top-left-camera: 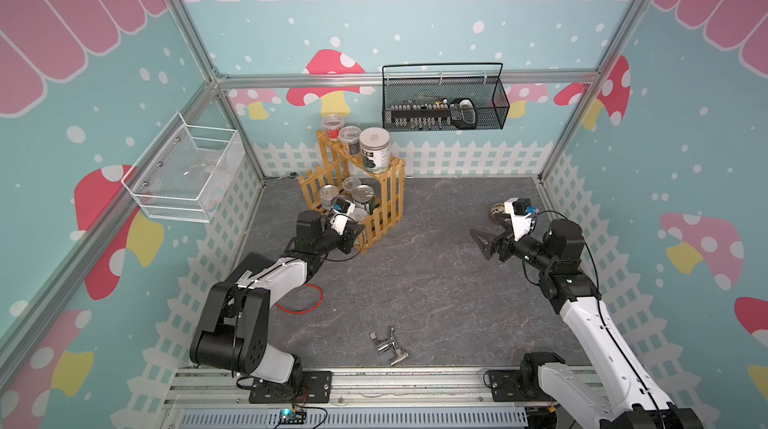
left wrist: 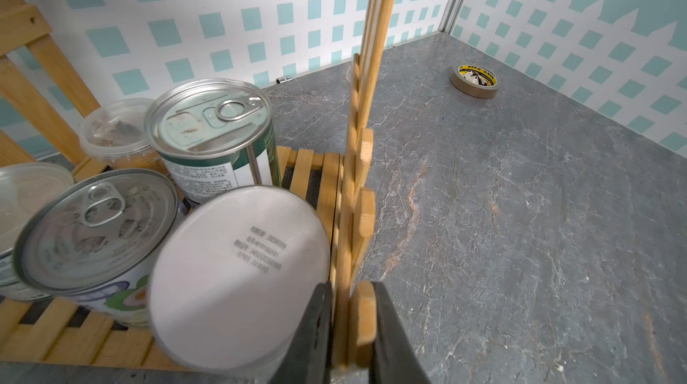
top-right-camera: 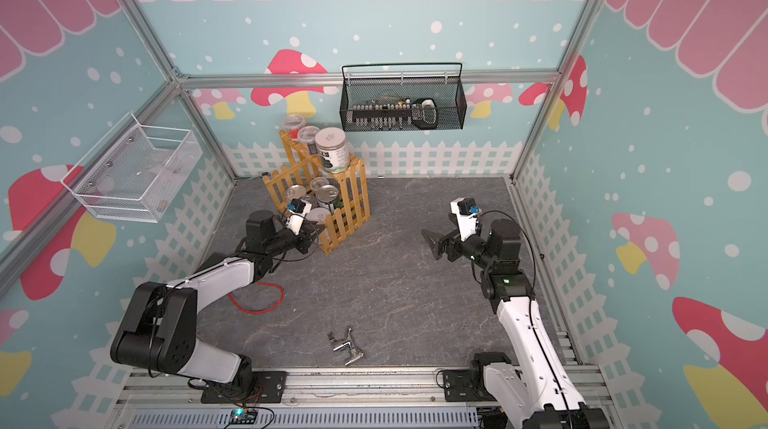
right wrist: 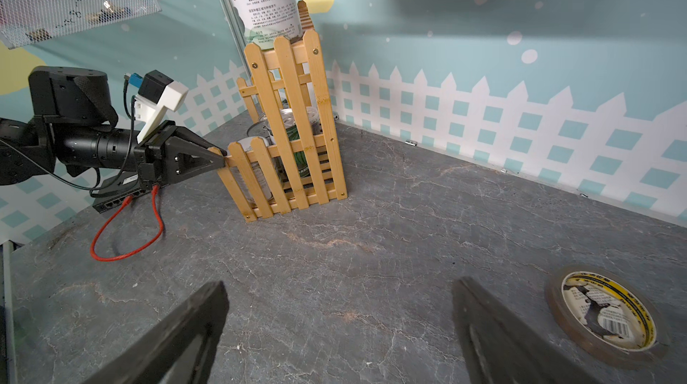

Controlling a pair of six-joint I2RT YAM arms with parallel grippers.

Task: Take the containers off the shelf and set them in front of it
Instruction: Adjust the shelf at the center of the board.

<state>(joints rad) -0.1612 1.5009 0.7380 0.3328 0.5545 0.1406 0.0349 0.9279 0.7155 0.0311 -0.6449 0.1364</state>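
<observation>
While left jaws pinch the side of the shelf (right wrist: 260, 84), right jaws spread wide over the surface (right wrist: 409, 233), tape roll (right wrist: 608, 317) close by.

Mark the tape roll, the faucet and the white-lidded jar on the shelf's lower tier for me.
tape roll (left wrist: 474, 92): left wrist view, on its brown outer wall.
faucet (top-left-camera: 385, 347): in a top view, on the chrome body.
white-lidded jar (left wrist: 238, 274): left wrist view, on the flat white lid.
</observation>
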